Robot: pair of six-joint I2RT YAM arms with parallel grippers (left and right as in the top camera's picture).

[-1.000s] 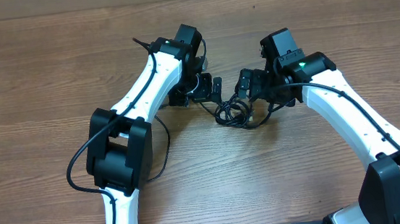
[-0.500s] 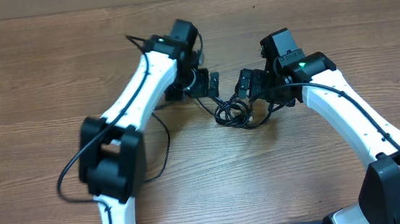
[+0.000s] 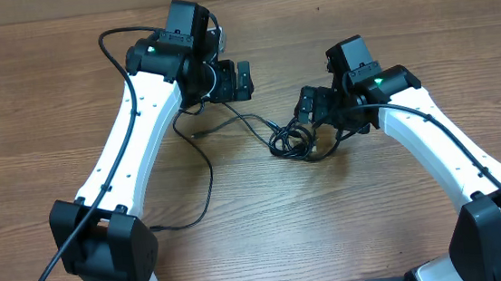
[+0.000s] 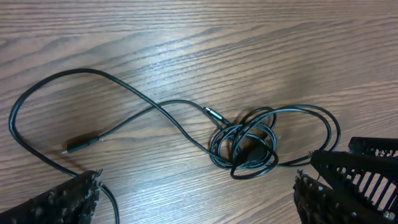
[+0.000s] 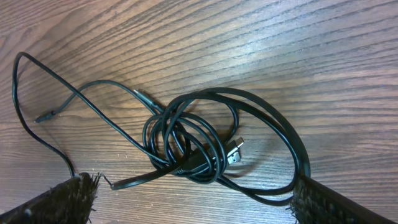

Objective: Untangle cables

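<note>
bare table [image 3: 331, 233] across lower centre and top right of overhead frame, free passage. cables [image 3: 292, 142] knot blocks mid-frame, strand trailing left. right gripper [image 3: 304, 108] crowds knot's upper right; left gripper [image 3: 245, 80] apart, upper left.

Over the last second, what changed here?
The left gripper pulled away from the cable coil, moving to its left and farther up the table, jaws open, nothing held. A loose strand with a plug end now shows where it hovered. The right gripper stayed open beside the coil, and the coil did not shift.
</note>
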